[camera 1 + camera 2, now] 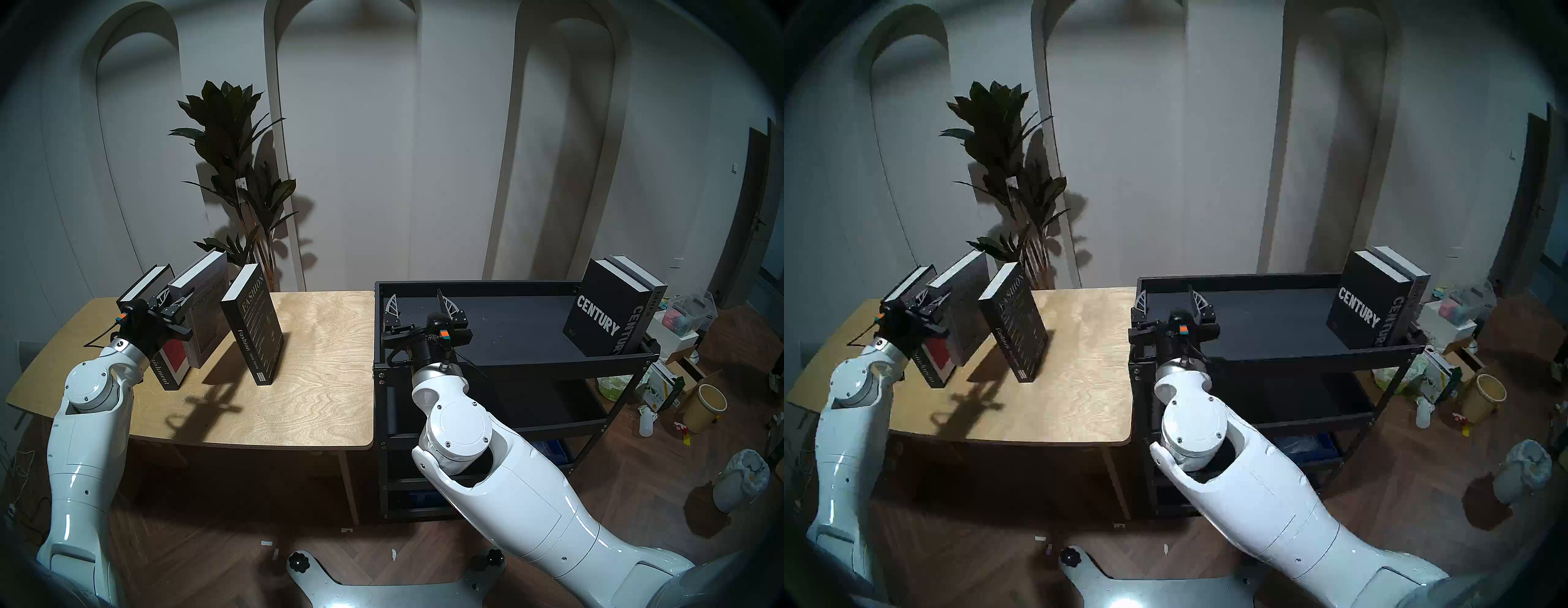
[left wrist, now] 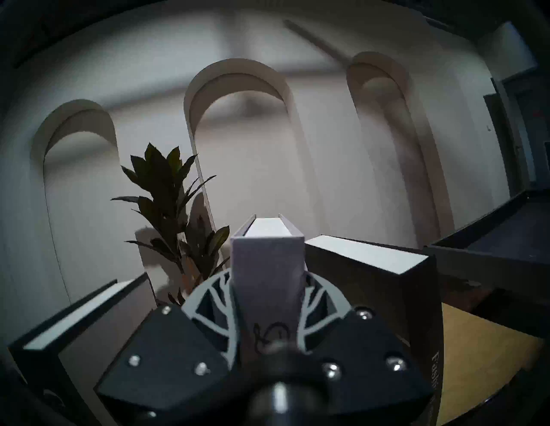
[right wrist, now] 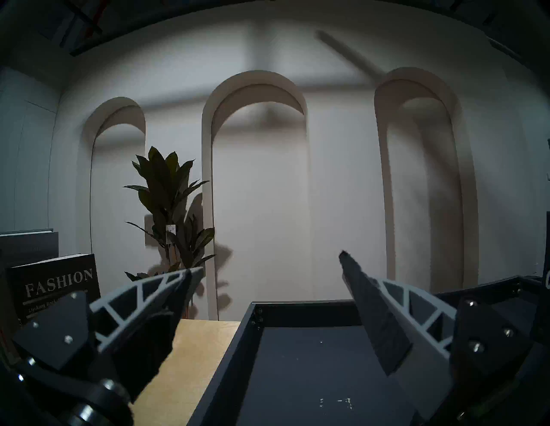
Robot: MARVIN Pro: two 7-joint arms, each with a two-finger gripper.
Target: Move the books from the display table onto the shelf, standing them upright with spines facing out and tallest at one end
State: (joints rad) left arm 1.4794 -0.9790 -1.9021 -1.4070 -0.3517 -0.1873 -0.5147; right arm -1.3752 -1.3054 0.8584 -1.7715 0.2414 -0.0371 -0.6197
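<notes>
Two books stand upright at the left of the display table (image 1: 314, 361): a black one with a red cover patch (image 1: 169, 365) and the black Fashion (image 1: 254, 322). The grey Discontent is lifted just off the table between them. My left gripper (image 1: 176, 308) is shut on Discontent's spine, high up. In the left wrist view the grey spine (image 2: 268, 267) fills the gap between the fingers (image 2: 214, 297). On the shelf (image 1: 551, 361), Century (image 1: 598, 318) and a grey book (image 1: 653, 297) stand at the right end. My right gripper (image 1: 420, 308) hovers open and empty over the shelf's left end (image 3: 297, 372).
A tall potted plant (image 1: 242, 187) stands behind the table by the arched wall. The shelf abuts the table's right edge. Boxes, a paper bucket (image 1: 708, 407) and a lined bin (image 1: 742, 479) clutter the floor to the right of the shelf.
</notes>
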